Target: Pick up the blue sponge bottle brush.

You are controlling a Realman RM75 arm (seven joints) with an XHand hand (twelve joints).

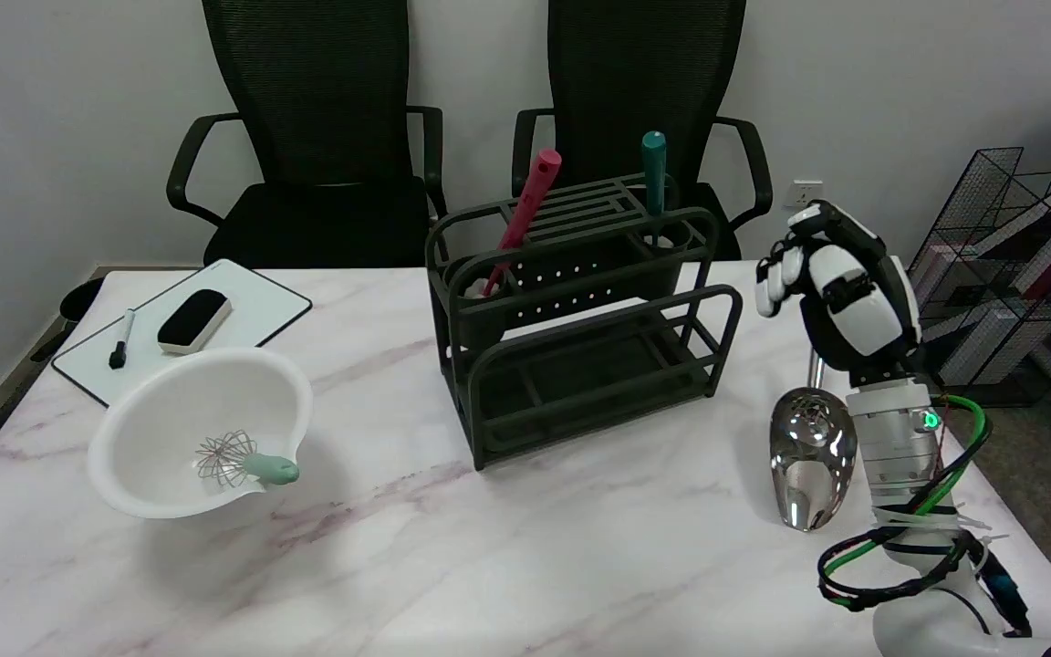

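Head view: the blue sponge bottle brush (pixel 653 182) is seen upright in the right cup of the dark green metal wire rack (pixel 580 319), only its teal-blue handle showing; the sponge end is hidden. At three o'clock of the rack, the right hand (pixel 840 292) is held raised, fingers curled, nothing gripped. The brush is judged light, its handle stiff and perhaps slick; the exposed handle top should be pinched.
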